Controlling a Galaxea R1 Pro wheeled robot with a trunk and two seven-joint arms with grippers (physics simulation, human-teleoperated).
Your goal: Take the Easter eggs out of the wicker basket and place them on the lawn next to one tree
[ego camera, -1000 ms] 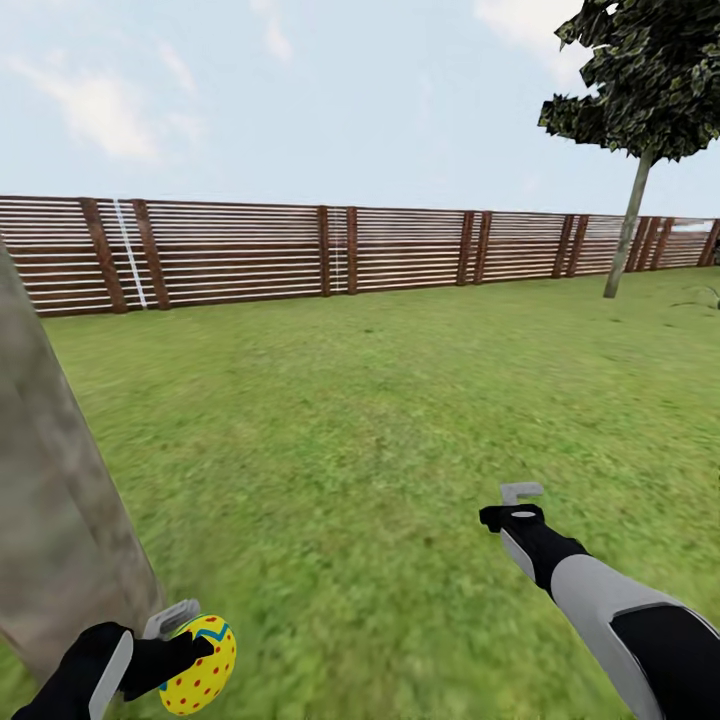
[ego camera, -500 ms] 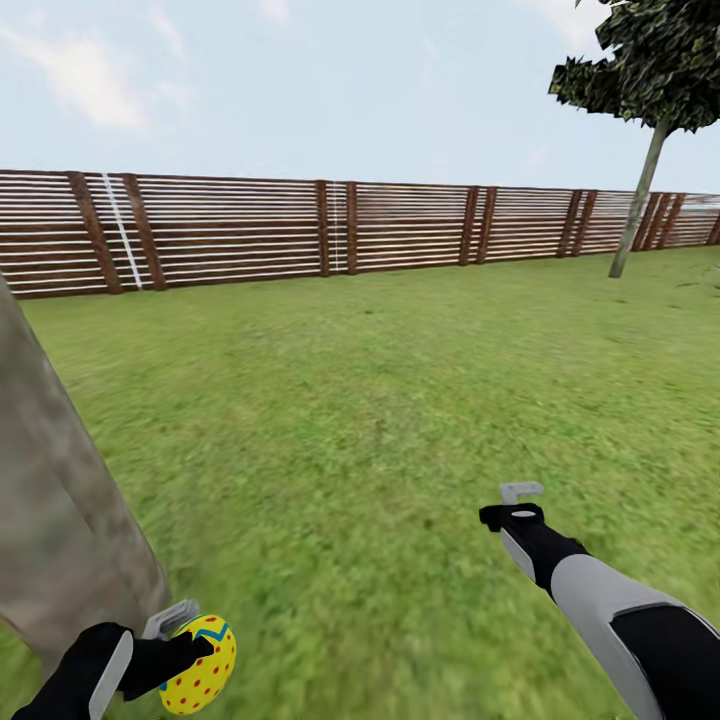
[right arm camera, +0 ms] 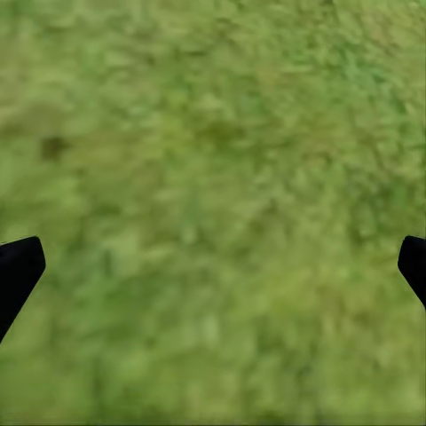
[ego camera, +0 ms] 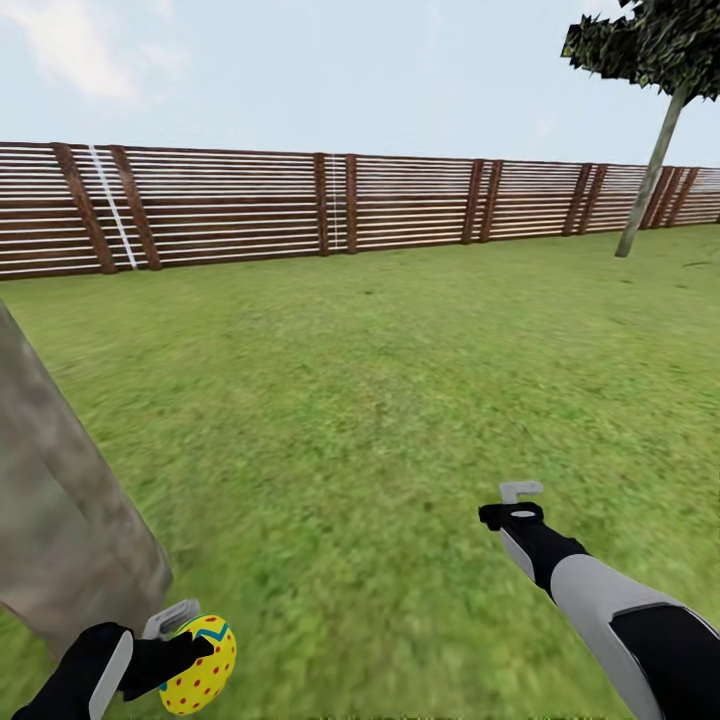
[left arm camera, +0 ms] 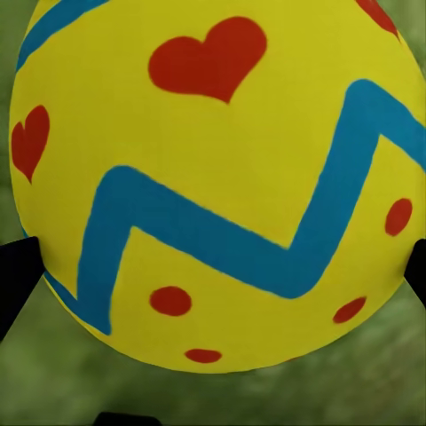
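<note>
We see the left pincer [ego camera: 185,640] clamped on one Easter egg [ego camera: 200,665], yellow with red dots and a blue zigzag, held above the lawn [ego camera: 380,400] just beside the thick pale trunk of the tree [ego camera: 60,520]. In the left wrist view the egg [left arm camera: 213,186] sits between both dark fingertips. Our right pincer [ego camera: 520,492] hangs spread wide over bare grass, holding nothing. A slatted fence [ego camera: 350,205] bounds the garden, with a thin-trunked tree [ego camera: 650,150] far off.
</note>
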